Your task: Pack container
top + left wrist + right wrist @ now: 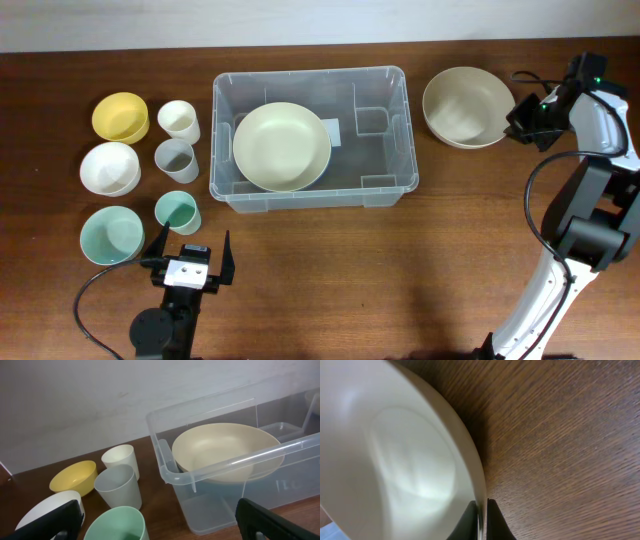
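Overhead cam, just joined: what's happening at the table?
The robot is packing dishes into the clear bin. One pale bowl already lies inside it. The right gripper is pinched on the rim of a beige bowl outside the bin, on the right arm's side. The left gripper is open and empty, near the cups and small bowls waiting on the table.

The container (pixel 310 75) is a large rectangular bin of clear plastic with a rounded rim. It stands upright and open on the desk (pixel 350 280), in the upper middle of the frame. One cream bowl (pixel 281 147) lies in its left half and partly covers a white label on its base.
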`<state>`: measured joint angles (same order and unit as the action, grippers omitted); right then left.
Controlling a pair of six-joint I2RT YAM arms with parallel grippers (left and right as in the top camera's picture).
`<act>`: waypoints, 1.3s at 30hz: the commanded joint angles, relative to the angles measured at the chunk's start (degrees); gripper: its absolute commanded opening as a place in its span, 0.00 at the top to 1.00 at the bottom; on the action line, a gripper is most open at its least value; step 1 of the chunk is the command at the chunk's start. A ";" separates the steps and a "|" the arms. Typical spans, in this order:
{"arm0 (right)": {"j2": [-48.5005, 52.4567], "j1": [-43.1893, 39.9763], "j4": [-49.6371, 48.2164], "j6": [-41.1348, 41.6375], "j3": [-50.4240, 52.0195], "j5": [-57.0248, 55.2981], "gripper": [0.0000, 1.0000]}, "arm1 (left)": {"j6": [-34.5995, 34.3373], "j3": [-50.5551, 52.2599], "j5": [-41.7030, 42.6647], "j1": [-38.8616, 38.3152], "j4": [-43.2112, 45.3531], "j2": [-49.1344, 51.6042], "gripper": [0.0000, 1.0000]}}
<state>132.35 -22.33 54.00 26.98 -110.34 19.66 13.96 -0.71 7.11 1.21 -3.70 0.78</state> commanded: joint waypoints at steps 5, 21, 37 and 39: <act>0.24 0.20 0.39 -3.04 0.59 0.68 0.76 | 0.70 0.20 0.63 0.35 -0.22 -0.42 0.00; 0.24 3.30 -0.02 -2.91 0.81 -3.28 0.75 | 0.70 0.20 0.63 0.35 -0.22 -0.42 0.00; 0.44 3.32 0.15 -2.75 1.07 -5.31 0.66 | 0.70 0.20 0.63 0.35 -0.22 -0.42 0.00; 0.70 3.32 0.17 -2.75 1.07 -5.31 0.67 | 0.70 0.20 0.63 0.33 -0.22 -0.42 0.00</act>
<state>132.35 -19.29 54.15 24.82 -110.26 15.44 13.98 -0.71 7.11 1.21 -3.68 0.78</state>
